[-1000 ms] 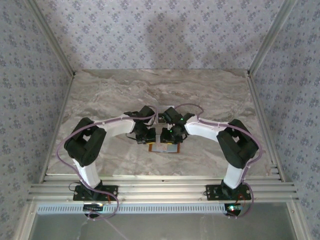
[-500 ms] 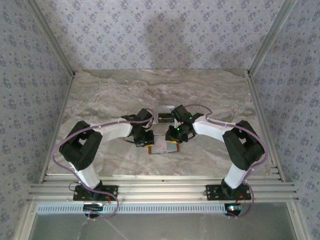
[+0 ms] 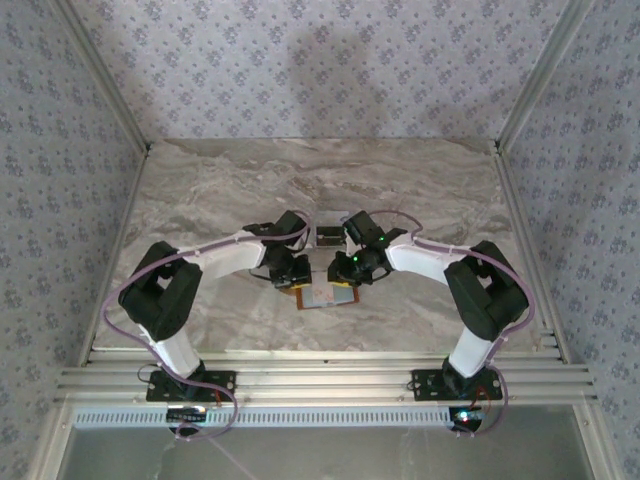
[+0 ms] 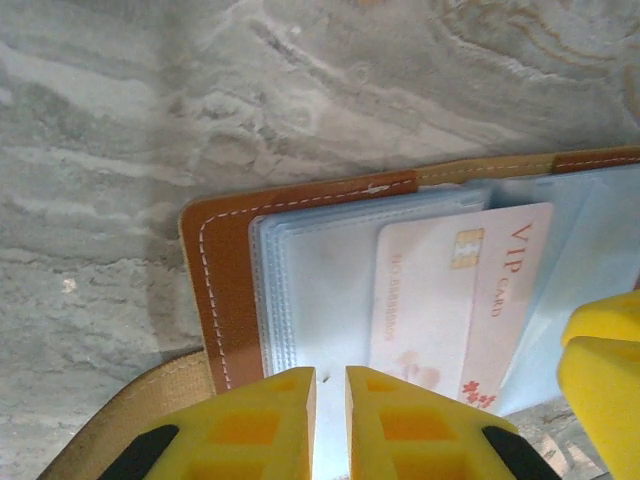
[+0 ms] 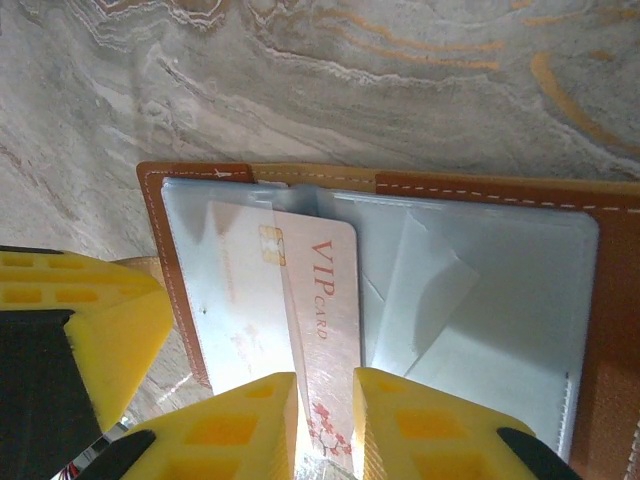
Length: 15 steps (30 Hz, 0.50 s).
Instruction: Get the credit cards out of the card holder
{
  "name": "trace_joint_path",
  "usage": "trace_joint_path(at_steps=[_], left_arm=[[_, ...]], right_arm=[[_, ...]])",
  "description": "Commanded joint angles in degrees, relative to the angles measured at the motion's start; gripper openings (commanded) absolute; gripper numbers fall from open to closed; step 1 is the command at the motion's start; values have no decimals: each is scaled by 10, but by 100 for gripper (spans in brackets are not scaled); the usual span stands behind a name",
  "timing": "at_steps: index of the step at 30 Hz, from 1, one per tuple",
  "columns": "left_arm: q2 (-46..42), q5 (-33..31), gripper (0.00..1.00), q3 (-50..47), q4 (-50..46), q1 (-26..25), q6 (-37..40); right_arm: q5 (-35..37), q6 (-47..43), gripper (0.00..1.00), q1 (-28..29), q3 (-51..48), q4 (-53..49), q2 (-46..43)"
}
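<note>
Right wrist: right fingers [image 5: 250, 410] narrow, straddling VIP card [image 5: 325, 290] in card holder [image 5: 605, 300]; left fingers [image 4: 260, 415] narrow over clear sleeve [image 4: 320, 290]; grips unclear.

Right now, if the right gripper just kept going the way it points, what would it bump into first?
Most likely the pinkish VIP card: its end sits between the fingertips of the right gripper, with the open card holder lying under it. Depth is hard to judge.

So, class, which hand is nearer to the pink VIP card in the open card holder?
Right. The right hand has the VIP card between its fingertips; the left hand sits beside it, over a clear sleeve of the card holder.
</note>
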Motion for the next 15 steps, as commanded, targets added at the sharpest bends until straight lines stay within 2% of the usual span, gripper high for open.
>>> trace_joint_path(at_steps=[1,15], left_arm=[[-9,-3,17,20,-24,-7,10],[56,-17,18,12,-27,-16,22]], right_arm=[[-13,-8,24,-2,-1,4,1],[2,-35,24,-6,3,-3,47]])
